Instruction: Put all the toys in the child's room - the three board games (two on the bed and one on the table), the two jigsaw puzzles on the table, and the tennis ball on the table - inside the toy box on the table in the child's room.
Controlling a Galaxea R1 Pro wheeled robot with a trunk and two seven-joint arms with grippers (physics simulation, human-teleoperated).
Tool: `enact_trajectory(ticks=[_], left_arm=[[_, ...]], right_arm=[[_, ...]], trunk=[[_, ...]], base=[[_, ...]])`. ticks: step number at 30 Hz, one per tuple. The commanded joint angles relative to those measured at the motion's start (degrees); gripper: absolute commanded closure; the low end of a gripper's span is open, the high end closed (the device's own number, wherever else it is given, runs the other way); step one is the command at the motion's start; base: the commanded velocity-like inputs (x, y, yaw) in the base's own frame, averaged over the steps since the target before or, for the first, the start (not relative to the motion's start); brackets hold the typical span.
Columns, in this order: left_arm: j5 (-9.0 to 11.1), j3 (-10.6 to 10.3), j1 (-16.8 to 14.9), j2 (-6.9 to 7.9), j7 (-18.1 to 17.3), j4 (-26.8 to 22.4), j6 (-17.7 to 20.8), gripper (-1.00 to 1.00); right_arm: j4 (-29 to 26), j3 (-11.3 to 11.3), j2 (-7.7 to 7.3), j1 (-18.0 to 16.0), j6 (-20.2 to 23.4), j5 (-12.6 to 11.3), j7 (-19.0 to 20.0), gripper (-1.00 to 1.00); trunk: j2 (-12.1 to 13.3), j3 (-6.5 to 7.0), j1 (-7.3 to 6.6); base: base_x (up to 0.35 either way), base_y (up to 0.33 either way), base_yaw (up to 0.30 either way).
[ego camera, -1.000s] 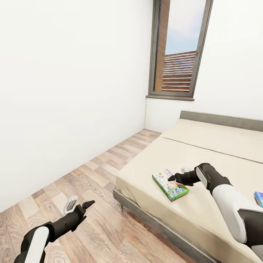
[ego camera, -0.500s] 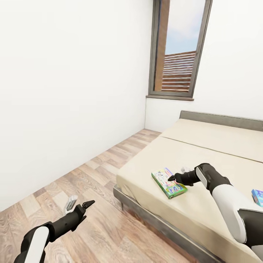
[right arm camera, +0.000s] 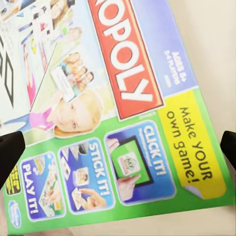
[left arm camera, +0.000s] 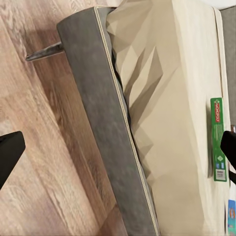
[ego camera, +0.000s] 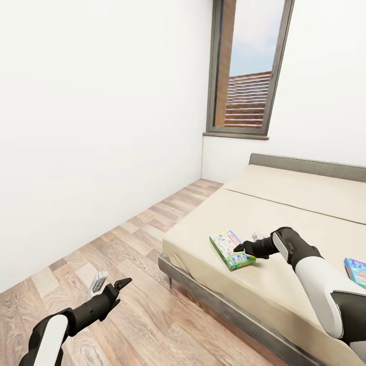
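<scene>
Pickup of the first board game [ego camera: 231, 249] from the bed [ego camera: 305, 203] looks like the step you're on, and nothing is gripped yet. Your right gripper [ego camera: 243, 249] hovers with its fingertips just over the box's near end; in the right wrist view the two dark tips sit wide apart at either edge of the picture, with the printed lid [right arm camera: 113, 103] spread between and ahead of them. The box lies flat on the beige mattress, close to the corner of the bed, its long axis running from beside your fingertips away toward the window [ego camera: 249, 71] wall, angled across the bed's edge. Its green side wall [left arm camera: 218, 142] faces the floor [ego camera: 127, 264] side.

For the next move, you'll likely need to drop the fingers so they straddle the short width or an edge of the box, then close. A flat lid offers little to pinch from above.

A second board game [ego camera: 355, 271] lies further along the mattress, well behind your wrist. Your left gripper [ego camera: 108, 285] hangs over the floorboards, fingers spread, holding nothing
</scene>
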Motion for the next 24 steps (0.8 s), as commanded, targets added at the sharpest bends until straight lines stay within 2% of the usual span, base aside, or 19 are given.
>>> enact_trajectory(ticks=[1,15,24], left_arm=[[-0.49,0.20,-0.06,-0.07,-0.57,-0.07,0.35,-1.00],[-0.48,0.27,-0.04,-0.07,-1.53,-0.55,0.35,-1.00],[-0.48,0.30,-0.04,-0.07,-1.91,-0.63,0.35,-1.00]], right_arm=[[-0.05,-0.29,0.02,-0.02,0.33,0.07,0.11,-1.00],[-0.22,-0.27,0.02,-0.02,0.32,0.07,0.11,-1.00],[-0.29,-0.27,0.02,-0.02,0.27,0.08,0.11,-1.00]], trunk=[[-0.03,-0.06,-0.02],[-0.03,-0.06,-0.02],[-0.03,-0.06,-0.02]], base=[[-0.017,0.000,0.000],[-0.007,0.000,0.006],[-0.001,0.000,0.155]])
